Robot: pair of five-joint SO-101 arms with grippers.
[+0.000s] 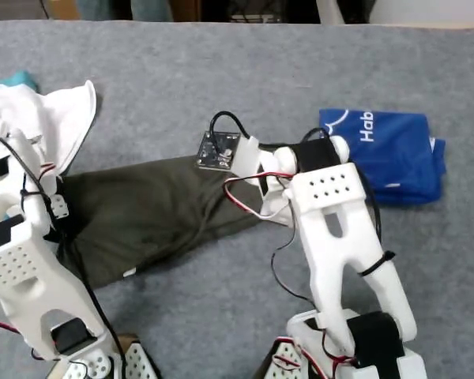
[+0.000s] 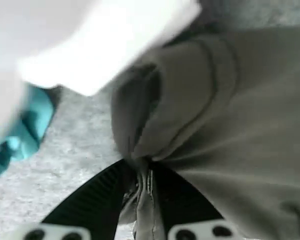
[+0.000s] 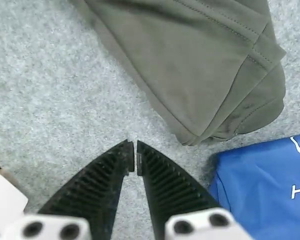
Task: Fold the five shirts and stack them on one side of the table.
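Left arm (image 1: 20,268): rises from the near left corner of the surface (image 1: 221,63), with its links folded and its wrist tipped downward.
Left pincer (image 2: 144,172): black ribbed fingers (image 2: 90,200) drawn together, with a fold of the olive shirt (image 2: 230,125) clamped between them.
Right arm (image 1: 340,237): based at the near edge, right of centre; it extends toward the middle of the surface with its wrist bent down.
Right pincer (image 3: 135,150): fingers meet tip to tip with nothing between them, pointing down at the surface.
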